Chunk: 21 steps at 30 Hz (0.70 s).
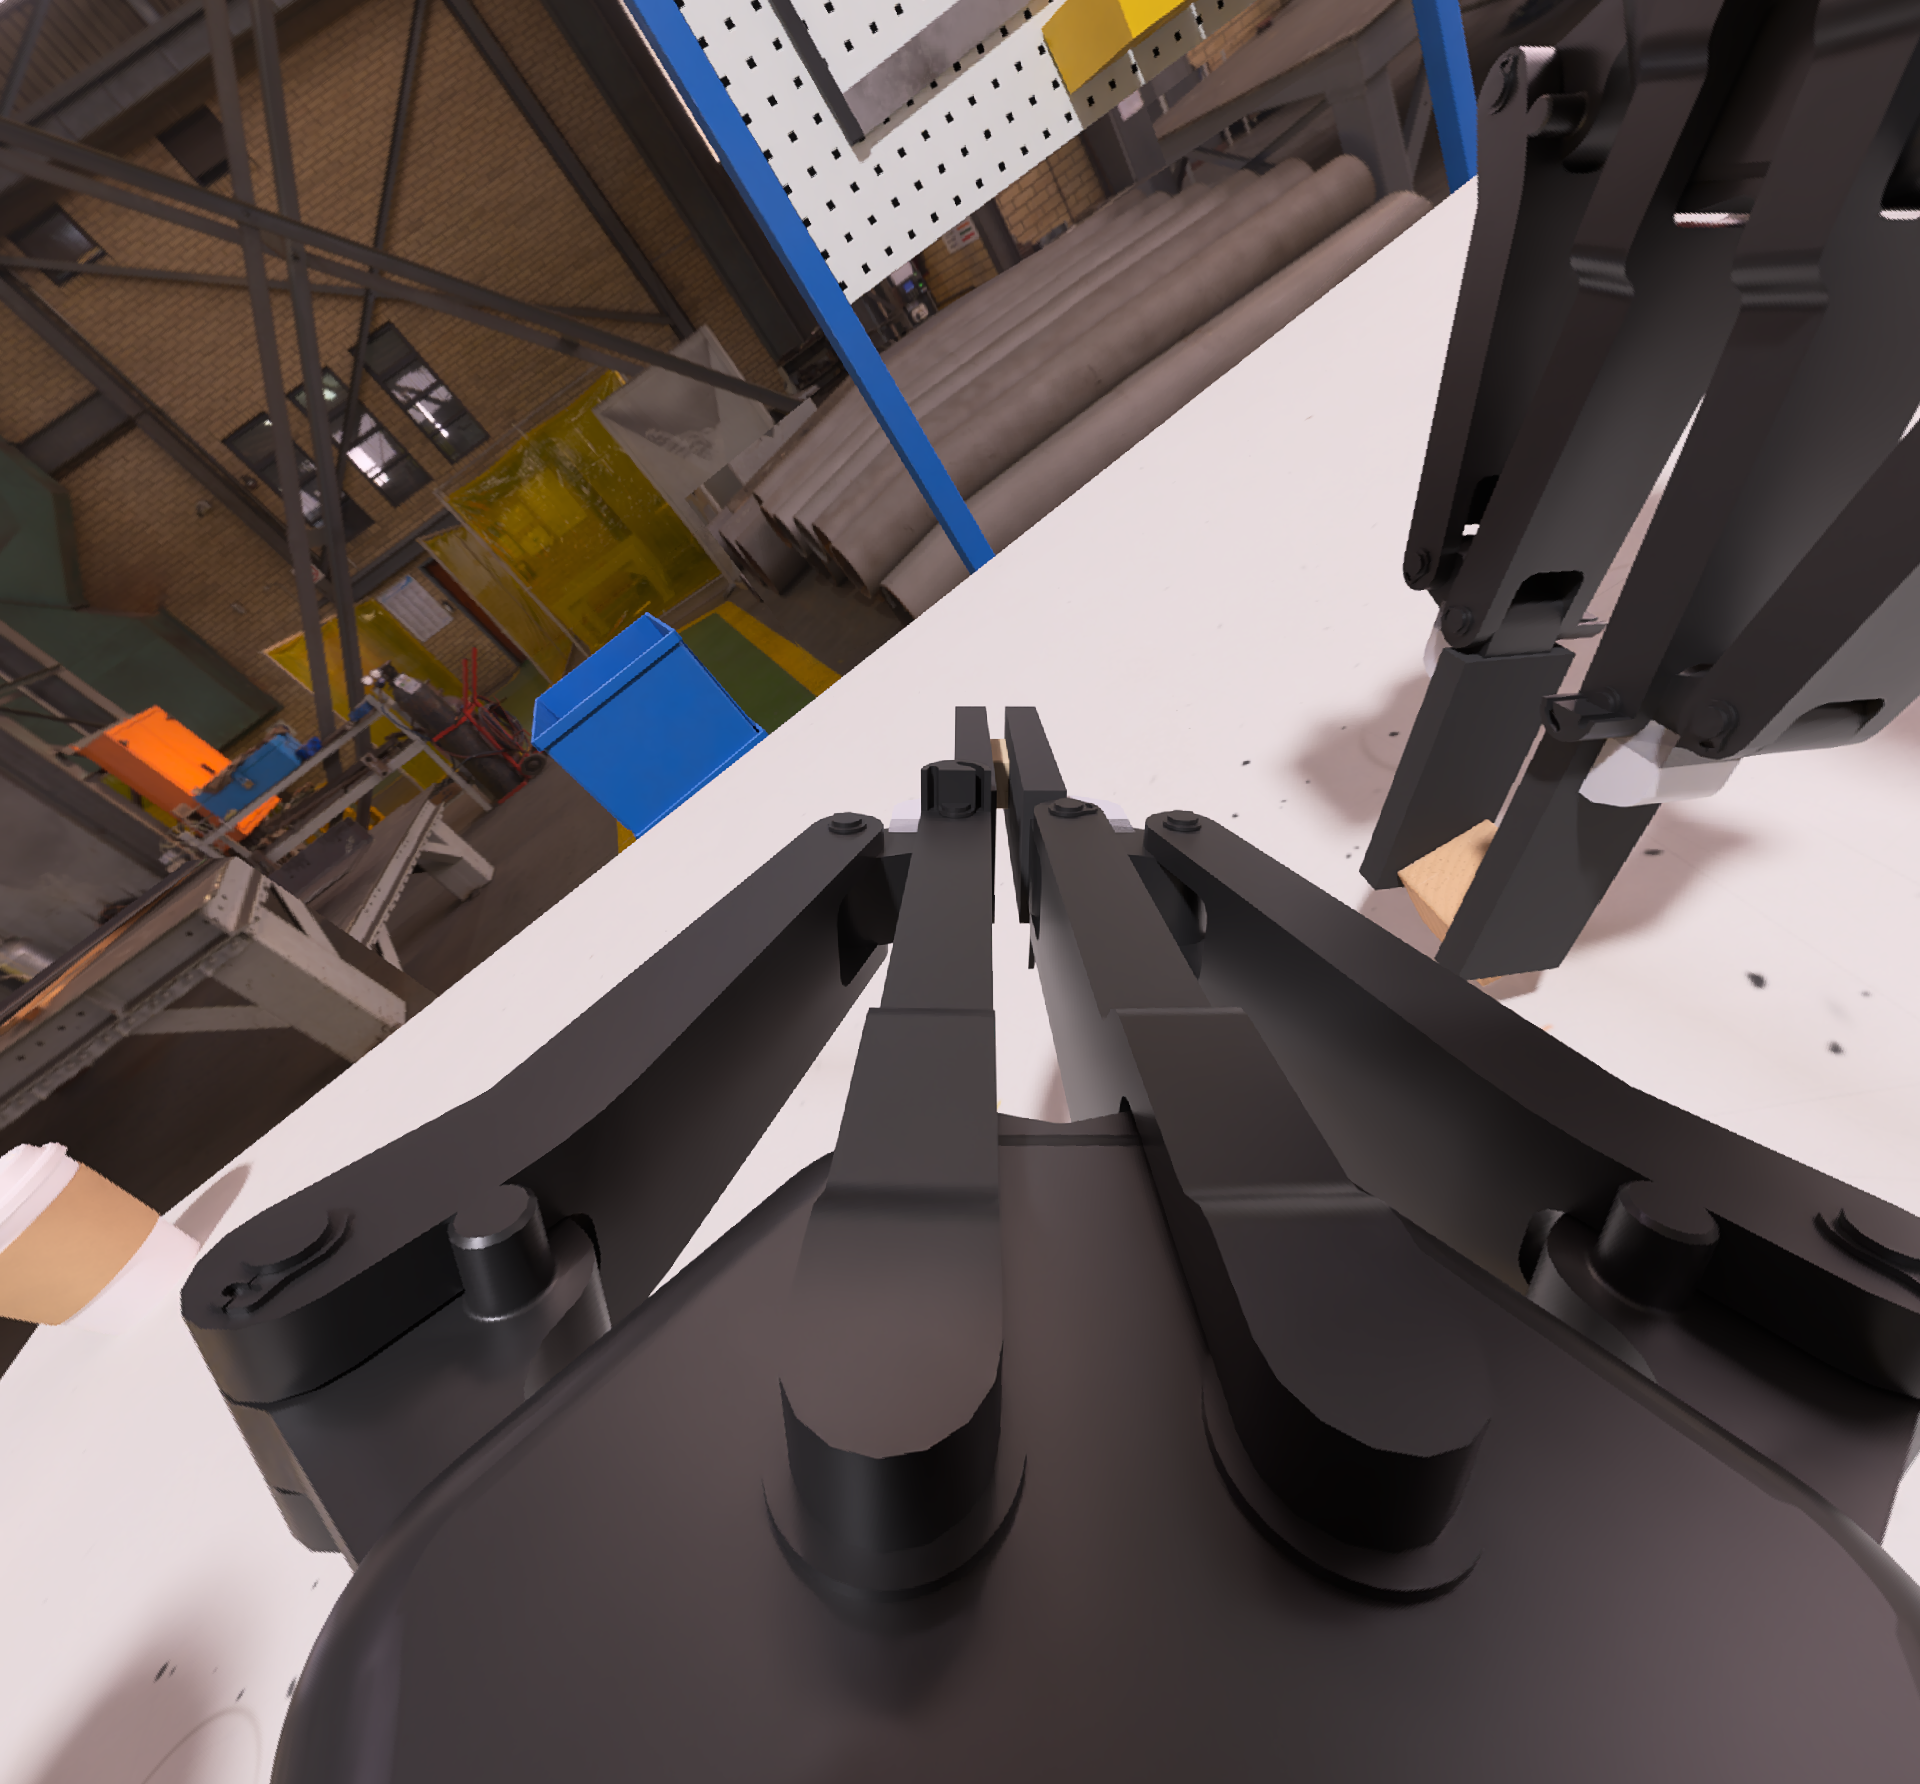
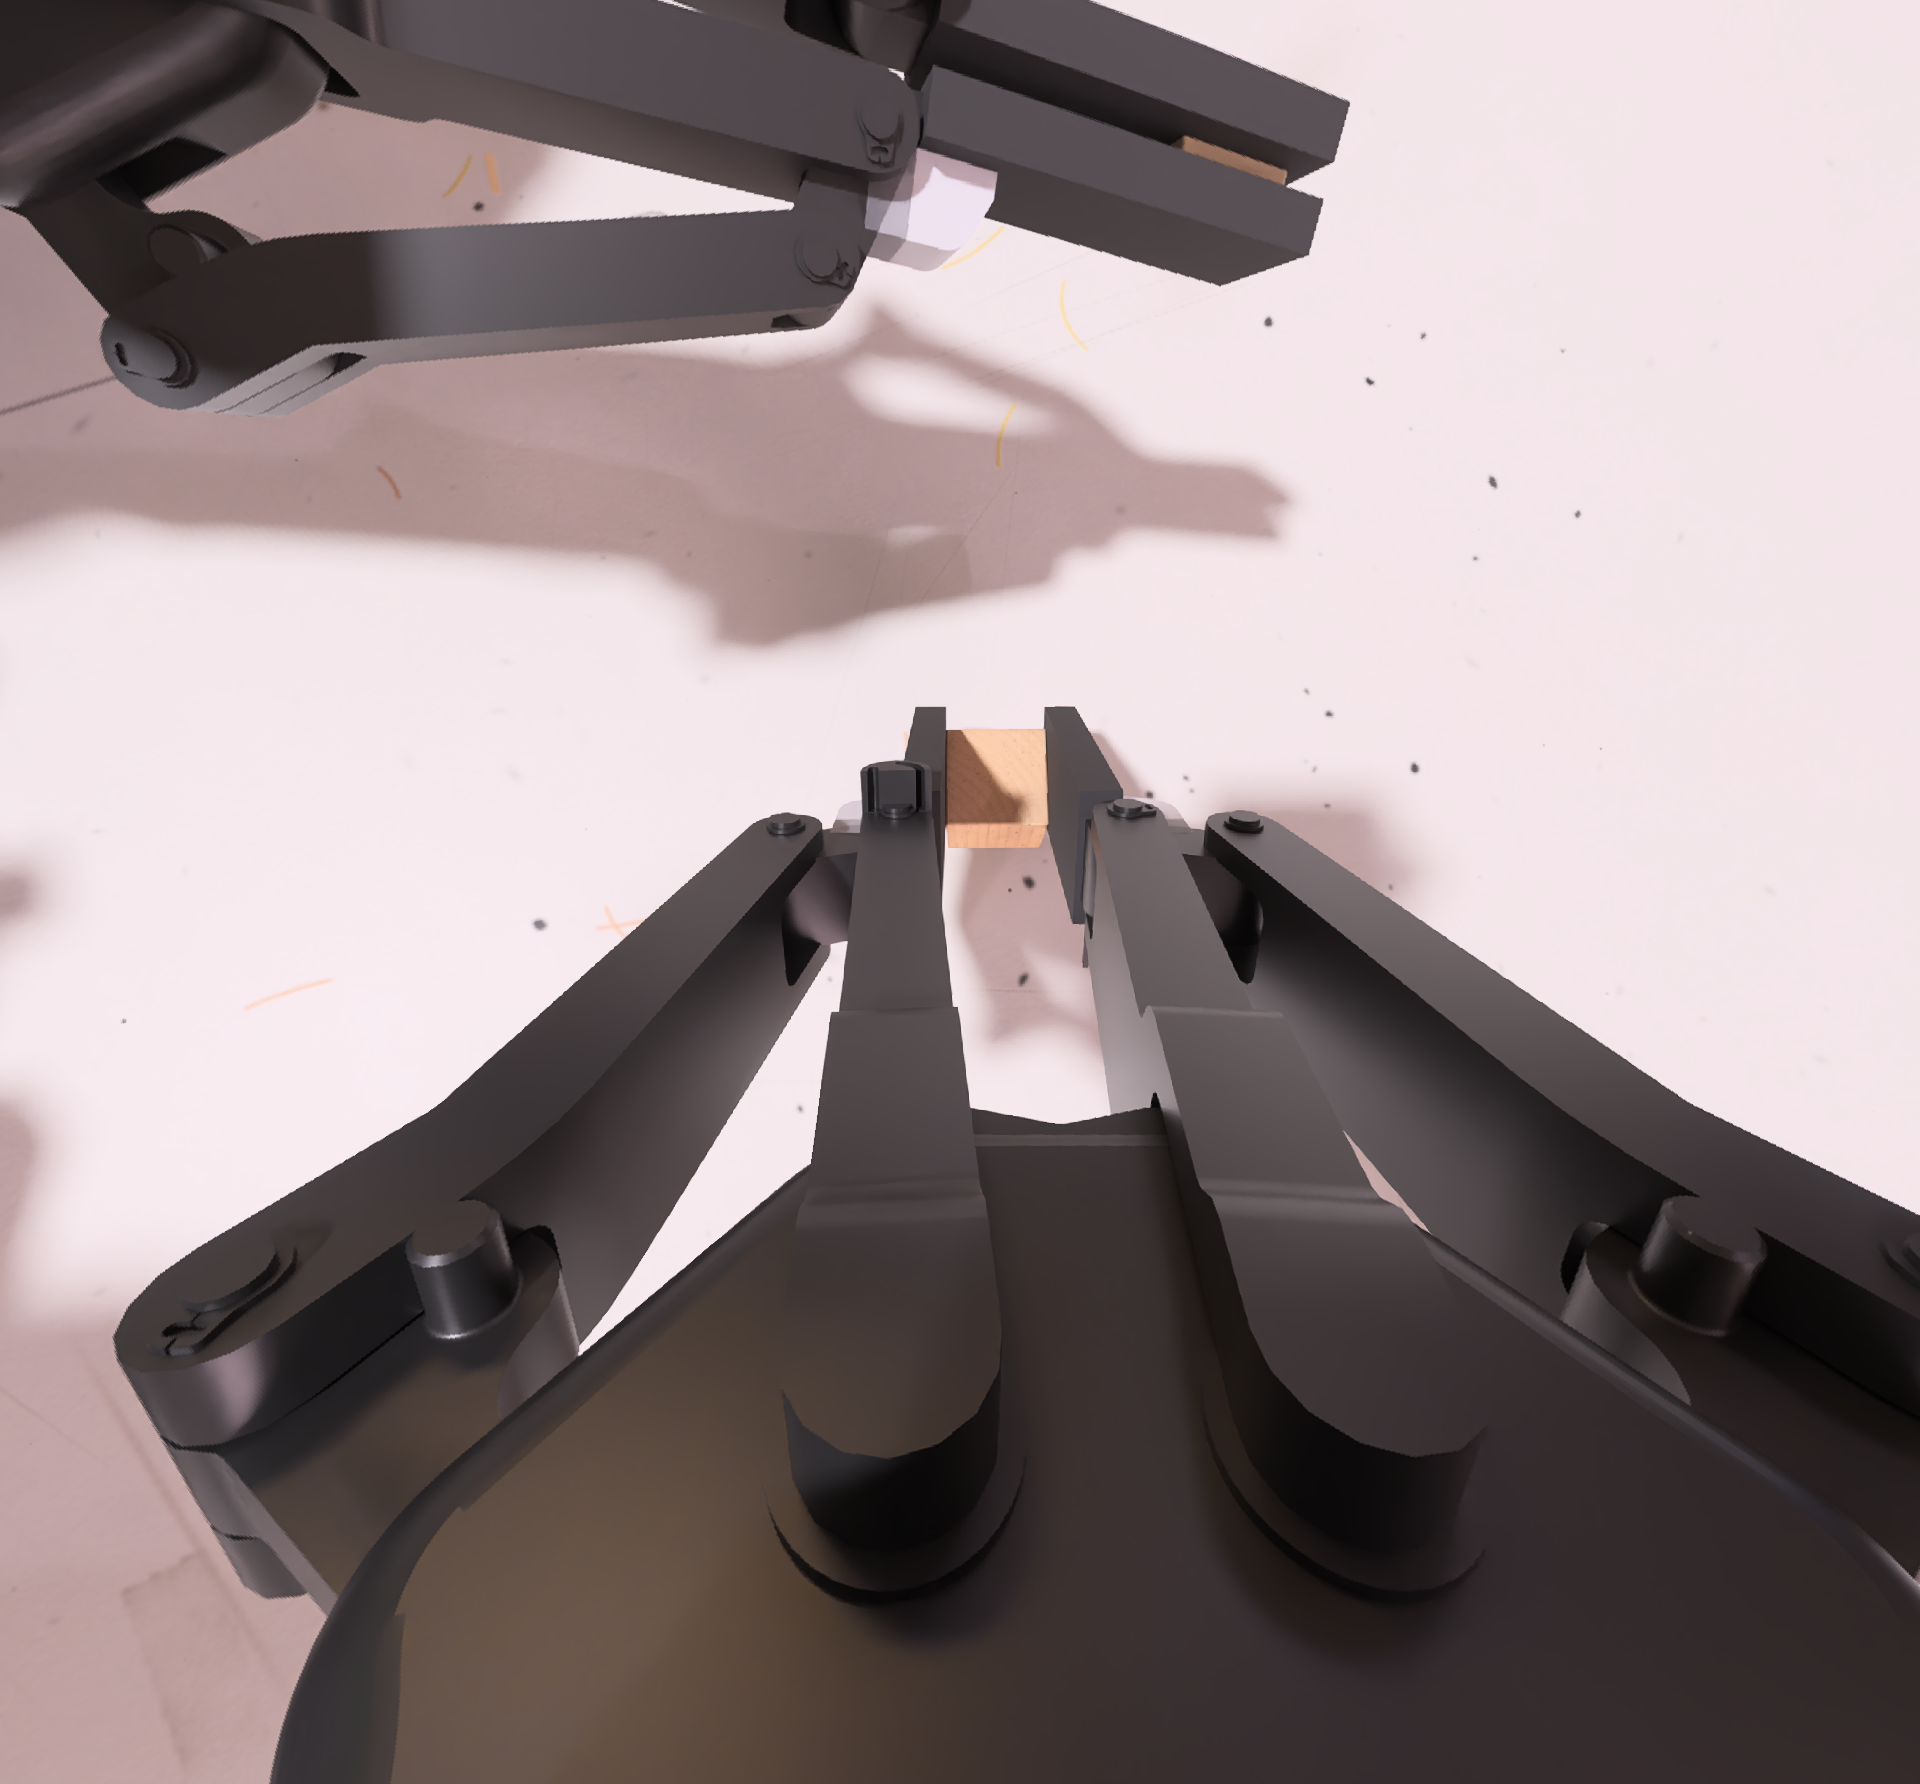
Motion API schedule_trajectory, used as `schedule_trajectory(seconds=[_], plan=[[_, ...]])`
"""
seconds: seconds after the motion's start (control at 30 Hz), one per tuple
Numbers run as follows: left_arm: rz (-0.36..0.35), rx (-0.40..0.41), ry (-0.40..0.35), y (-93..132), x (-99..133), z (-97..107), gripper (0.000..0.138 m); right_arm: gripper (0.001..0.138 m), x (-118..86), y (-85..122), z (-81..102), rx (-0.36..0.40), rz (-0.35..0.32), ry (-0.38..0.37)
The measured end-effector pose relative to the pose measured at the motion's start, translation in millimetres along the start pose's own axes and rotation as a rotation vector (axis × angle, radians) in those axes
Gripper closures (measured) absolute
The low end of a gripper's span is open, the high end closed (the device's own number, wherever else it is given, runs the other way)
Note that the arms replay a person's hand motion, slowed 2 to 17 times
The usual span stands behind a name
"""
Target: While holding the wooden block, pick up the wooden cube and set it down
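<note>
Left gripper [image 1: 1000, 760] nearly closed, pinching a thin wooden block [image 1: 1000, 755] between its pads, held above the white counter [image 1: 1195, 591] short of its far edge. Right gripper [image 2: 995, 768] partly closed, pads pressed on both sides of the wooden cube [image 2: 995, 789]. From these angles, whether the cube touches the counter cannot be told.

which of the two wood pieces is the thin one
The piece in the left claw: only a thin wooden block shows there. The right claw holds a chunkier wooden cube.
</note>
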<state>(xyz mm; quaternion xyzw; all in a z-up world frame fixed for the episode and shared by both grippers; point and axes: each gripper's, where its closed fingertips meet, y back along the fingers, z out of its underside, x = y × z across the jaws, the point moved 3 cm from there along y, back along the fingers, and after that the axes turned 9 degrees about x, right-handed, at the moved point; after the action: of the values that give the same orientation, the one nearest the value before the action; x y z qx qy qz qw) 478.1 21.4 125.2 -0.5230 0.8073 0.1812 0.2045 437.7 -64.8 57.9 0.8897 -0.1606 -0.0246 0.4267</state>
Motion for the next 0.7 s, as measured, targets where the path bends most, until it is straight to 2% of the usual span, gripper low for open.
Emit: schedule_trajectory(seconds=[0.7], plan=[[0.006,0.019,-0.040,0.9,1.8,-4.4,0.134,0.114,-0.2,-6.6,5.2,-0.080,-0.006,0.071]])
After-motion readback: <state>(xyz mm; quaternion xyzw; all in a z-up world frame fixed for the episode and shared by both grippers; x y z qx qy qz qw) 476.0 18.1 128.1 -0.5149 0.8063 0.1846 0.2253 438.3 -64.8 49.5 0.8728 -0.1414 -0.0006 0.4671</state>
